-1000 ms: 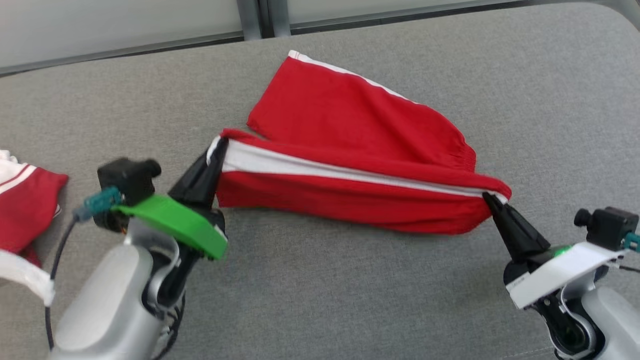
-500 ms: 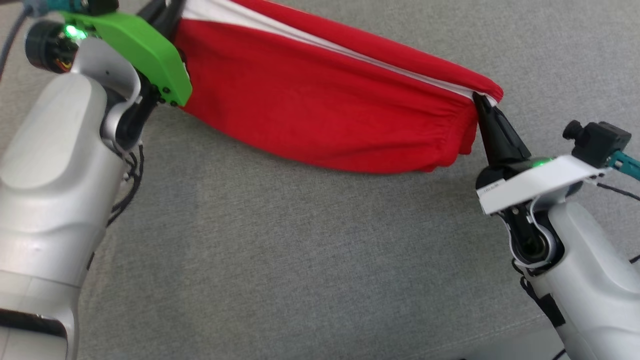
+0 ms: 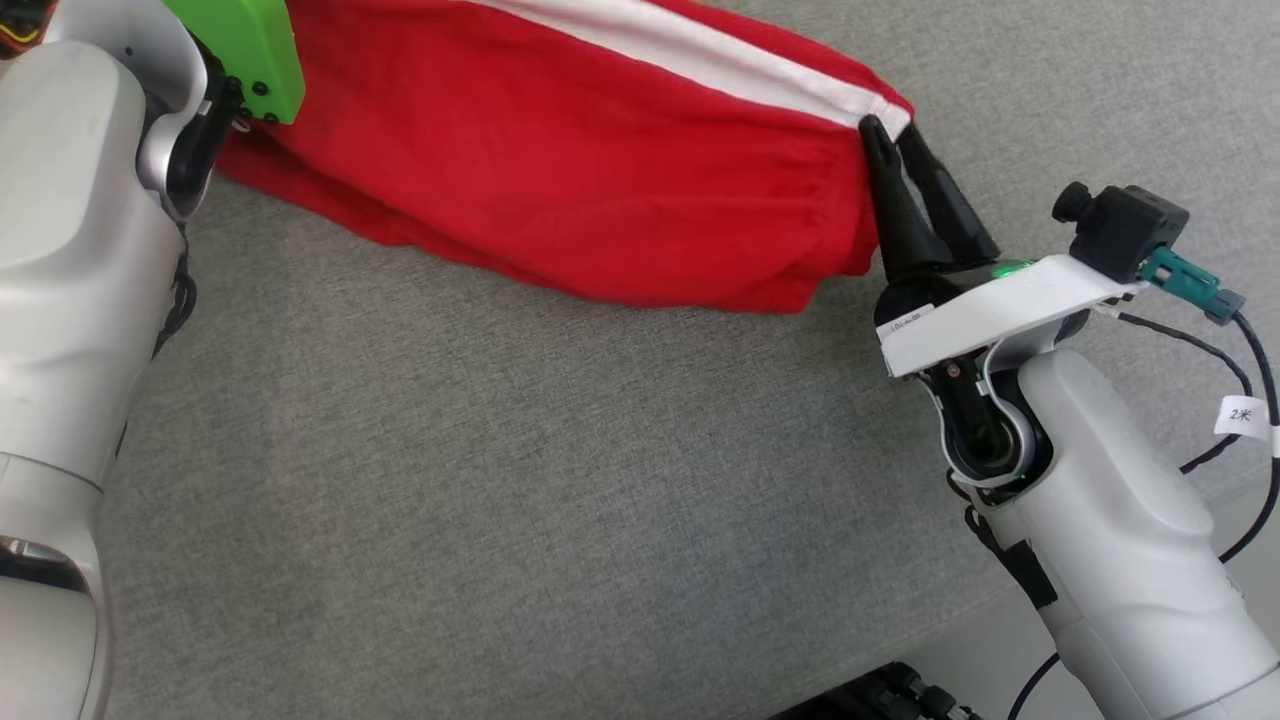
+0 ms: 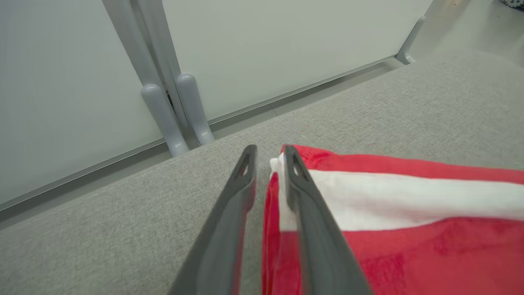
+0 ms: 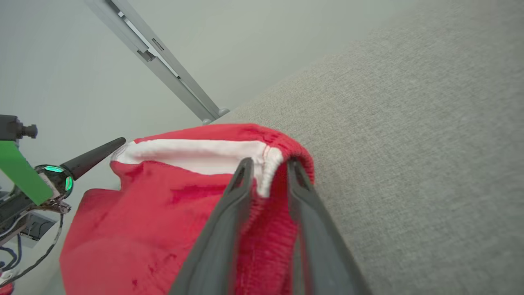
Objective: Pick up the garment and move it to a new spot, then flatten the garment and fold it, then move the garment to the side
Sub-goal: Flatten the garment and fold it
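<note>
The garment [image 3: 600, 180] is a pair of red shorts with a white side stripe, lying stretched across the grey cushion [image 3: 500, 480]. My right gripper [image 3: 887, 128] stands at its right end, jaws slightly parted. In the right wrist view the gathered waistband [image 5: 266, 176] sits loosely between the right gripper's [image 5: 269, 163] fingers. My left gripper [image 4: 269, 150] is at the other end, open, with the white-striped corner [image 4: 278, 164] of the garment [image 4: 409, 196] in the gap. The left arm's green mount [image 3: 240, 50] covers that end in the head view.
Pale wall panels with grey posts [image 4: 163, 119] stand behind the cushion's far edge. The cushion's front edge [image 3: 950, 620] runs beside my right arm, and black cables [image 3: 1230, 350] hang there. Bare grey fabric spreads in front of the garment.
Both grippers were shut on the garment's two ends; now their fingers have parted. The head camera has tilted, so the whole picture has shifted and the garment sits higher in it.
</note>
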`<state>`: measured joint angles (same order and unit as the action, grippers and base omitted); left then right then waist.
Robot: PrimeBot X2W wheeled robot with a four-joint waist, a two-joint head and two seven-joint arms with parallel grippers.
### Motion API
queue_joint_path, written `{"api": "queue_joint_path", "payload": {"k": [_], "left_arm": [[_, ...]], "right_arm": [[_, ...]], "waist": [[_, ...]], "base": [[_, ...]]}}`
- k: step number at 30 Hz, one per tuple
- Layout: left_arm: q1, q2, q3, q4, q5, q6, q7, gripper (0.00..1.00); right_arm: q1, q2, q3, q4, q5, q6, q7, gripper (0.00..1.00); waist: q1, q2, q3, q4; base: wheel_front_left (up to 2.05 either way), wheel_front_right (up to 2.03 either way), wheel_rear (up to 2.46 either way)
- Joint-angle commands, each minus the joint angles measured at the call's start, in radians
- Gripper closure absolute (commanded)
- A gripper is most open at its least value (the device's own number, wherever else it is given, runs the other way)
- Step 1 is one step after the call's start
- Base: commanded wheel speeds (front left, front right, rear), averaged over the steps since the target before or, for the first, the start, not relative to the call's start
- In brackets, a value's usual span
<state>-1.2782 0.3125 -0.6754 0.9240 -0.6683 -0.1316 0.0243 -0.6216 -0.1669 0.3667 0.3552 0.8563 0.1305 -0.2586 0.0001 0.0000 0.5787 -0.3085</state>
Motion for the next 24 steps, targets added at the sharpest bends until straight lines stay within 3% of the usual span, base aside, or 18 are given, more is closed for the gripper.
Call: {"api": "queue_joint_path", "payload": {"k": [1,12,19,24], "left_arm": [[-0.016,0.006,-0.010,0.010,-0.001,0.002,-0.017,0.00],[0.019,0.047,-0.078,0.043,-0.098,0.002,-0.078,0.00],[0.066,0.083,-0.167,0.009,-0.152,0.002,-0.027,0.00],[0.120,0.110,-0.233,-0.007,-0.208,0.002,0.072,0.00]], "right_arm": [[0.003,0.000,-0.016,-0.021,-0.019,0.000,-0.007,0.00],[0.213,0.024,-0.170,-0.317,-0.226,0.000,-0.007,0.00],[0.346,0.059,-0.184,-0.433,-0.311,0.000,-0.007,0.00],[0.378,0.074,-0.178,-0.447,-0.335,0.000,-0.007,0.00]], "waist": [[-0.0001,0.0000,0.006,-0.012],[-0.0001,0.0000,-0.088,0.006],[-0.0001,0.0000,-0.106,0.000],[-0.0001,0.0000,-0.113,-0.011]], "base": [[0.00,0.00,0.00],[0.00,0.00,0.00],[0.00,0.00,0.00],[0.00,0.00,0.00]]}}
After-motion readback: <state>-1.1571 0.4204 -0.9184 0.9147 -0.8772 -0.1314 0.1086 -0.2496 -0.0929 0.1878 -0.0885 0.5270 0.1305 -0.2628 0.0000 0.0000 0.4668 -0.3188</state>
